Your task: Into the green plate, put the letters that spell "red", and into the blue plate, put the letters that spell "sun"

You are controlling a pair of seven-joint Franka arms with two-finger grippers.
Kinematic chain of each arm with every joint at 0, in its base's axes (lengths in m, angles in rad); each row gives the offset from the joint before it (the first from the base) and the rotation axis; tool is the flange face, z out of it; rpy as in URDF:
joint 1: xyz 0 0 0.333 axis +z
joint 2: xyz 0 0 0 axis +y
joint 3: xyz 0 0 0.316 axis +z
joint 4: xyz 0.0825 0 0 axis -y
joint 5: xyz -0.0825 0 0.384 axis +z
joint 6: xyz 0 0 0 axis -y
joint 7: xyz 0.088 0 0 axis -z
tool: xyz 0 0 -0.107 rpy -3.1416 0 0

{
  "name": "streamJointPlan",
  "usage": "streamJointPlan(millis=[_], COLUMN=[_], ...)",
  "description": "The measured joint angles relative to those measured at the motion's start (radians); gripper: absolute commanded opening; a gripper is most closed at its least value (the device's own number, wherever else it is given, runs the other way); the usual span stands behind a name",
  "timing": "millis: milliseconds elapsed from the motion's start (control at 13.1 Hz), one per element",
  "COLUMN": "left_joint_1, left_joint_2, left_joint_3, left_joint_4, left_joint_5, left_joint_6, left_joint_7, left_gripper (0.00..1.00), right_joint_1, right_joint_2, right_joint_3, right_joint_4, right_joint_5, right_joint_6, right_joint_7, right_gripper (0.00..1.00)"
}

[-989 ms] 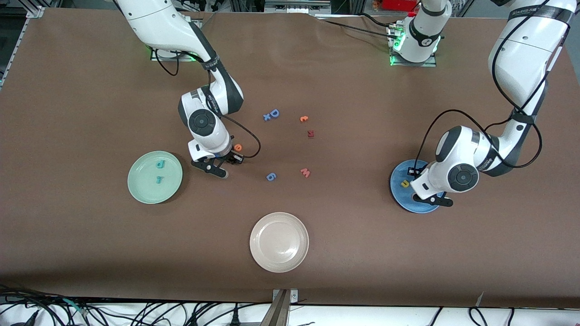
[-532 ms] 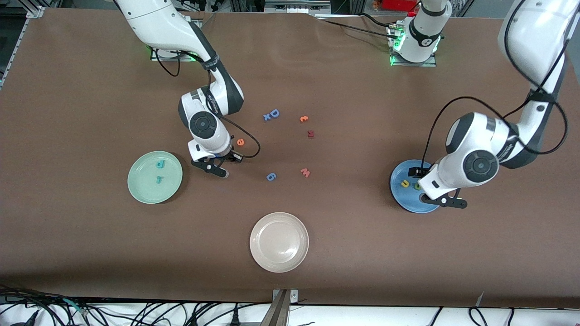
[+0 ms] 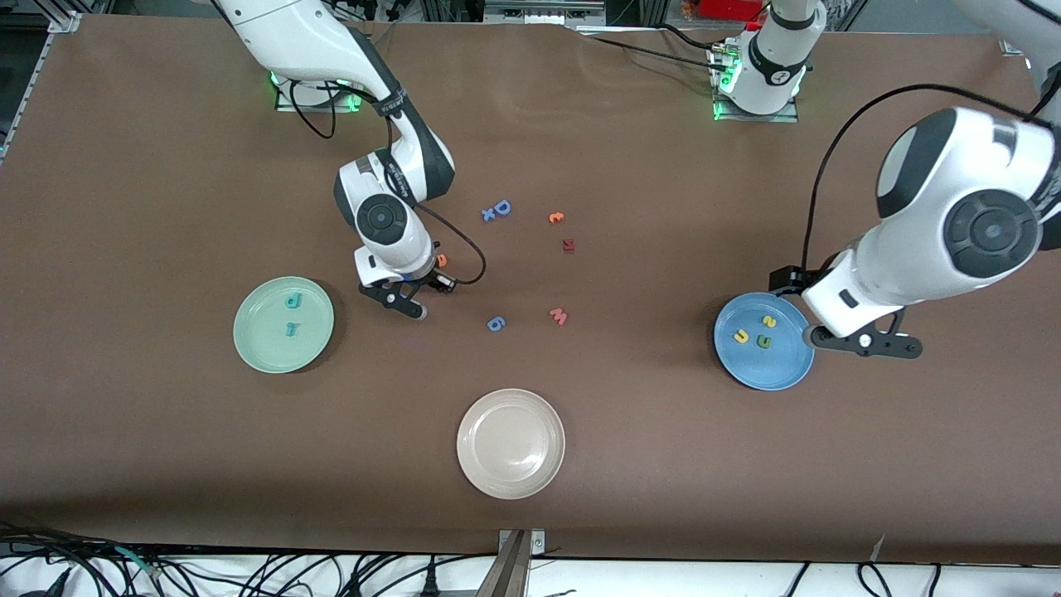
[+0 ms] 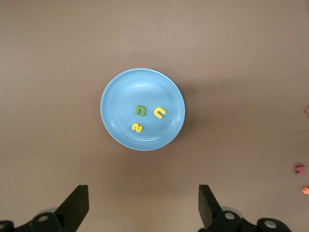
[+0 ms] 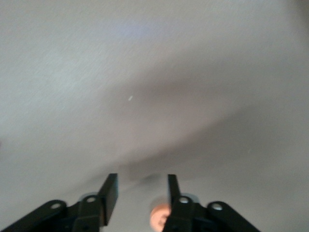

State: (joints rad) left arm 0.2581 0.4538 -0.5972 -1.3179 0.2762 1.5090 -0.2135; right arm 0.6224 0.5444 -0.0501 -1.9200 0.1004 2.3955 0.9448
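Note:
The blue plate point(image 3: 750, 369) holds a yellow s point(image 3: 768, 322), a yellow u point(image 3: 740, 337) and a green n point(image 3: 763, 341). In the left wrist view the plate point(image 4: 110, 104) and its letters lie well below. My left gripper point(image 3: 866, 341) hangs open and empty beside the plate's rim, high up. The green plate point(image 3: 257, 344) holds a teal d point(image 3: 293, 301) and a teal r point(image 3: 291, 328). The orange e point(image 3: 442, 260) lies on the table, half hidden by my right gripper point(image 3: 408, 300). That gripper point(image 5: 141, 182) is low, jaws apart, with the e point(image 5: 158, 218) beside one finger point(image 5: 172, 188).
Loose on the table's middle lie a blue D point(image 3: 501, 207) with a small x point(image 3: 488, 215), an orange c-like letter point(image 3: 556, 217), a dark red letter point(image 3: 568, 245), a pink w point(image 3: 559, 316) and a blue 6 point(image 3: 496, 323). A beige plate point(image 3: 511, 481) sits nearest the front camera.
My left arm rose and drew off the blue plate, opening and uncovering the n and s. My right gripper shifted slightly toward the e and its jaws parted.

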Motion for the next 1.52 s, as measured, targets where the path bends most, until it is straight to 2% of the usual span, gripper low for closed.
streamJointPlan(millis=[380, 532, 609, 761, 913, 1217, 1521], left_joint_1=[0.015, 0.01, -0.033, -0.151, -0.197, -0.246, -0.25], left_joint_2=[-0.087, -0.102, -0.115, -0.144, -0.183, -0.324, -0.396], left_joint_3=[0.008, 0.051, 0.124, 0.317, 0.4, 0.437, 0.448], left_joint_4=[0.023, 0.023, 0.023, 0.022, -0.008, -0.193, -0.289], left_joint_5=[-0.006, -0.043, -0.077, -0.199, -0.262, -0.268, -0.269], left_joint_6=[-0.03, -0.03, -0.03, -0.03, -0.018, 0.066, 0.081], left_joint_7=[0.0, 0.0, 0.0, 0.002, 0.002, 0.001, 0.001], left_gripper=[1.0, 1.0, 1.0, 1.0, 1.0, 1.0, 1.0], right_joint_1=[0.006, 0.006, 0.007, 0.006, 0.007, 0.007, 0.007], right_joint_2=[-0.015, -0.028, -0.037, -0.054, -0.064, -0.066, -0.066], right_joint_3=[0.028, 0.029, 0.029, 0.029, 0.029, 0.038, 0.041], right_joint_4=[-0.029, -0.052, -0.065, -0.097, -0.139, -0.18, -0.197], right_joint_5=[0.0, 0.0, 0.0, 0.0, 0.0, 0.0, 0.0], right_joint_6=[-0.013, -0.013, -0.012, 0.006, 0.056, 0.111, 0.142], right_joint_7=[0.051, 0.051, 0.051, 0.051, 0.051, 0.051, 0.051], right_gripper=[0.64, 0.64, 0.64, 0.64, 0.64, 0.64, 0.64])
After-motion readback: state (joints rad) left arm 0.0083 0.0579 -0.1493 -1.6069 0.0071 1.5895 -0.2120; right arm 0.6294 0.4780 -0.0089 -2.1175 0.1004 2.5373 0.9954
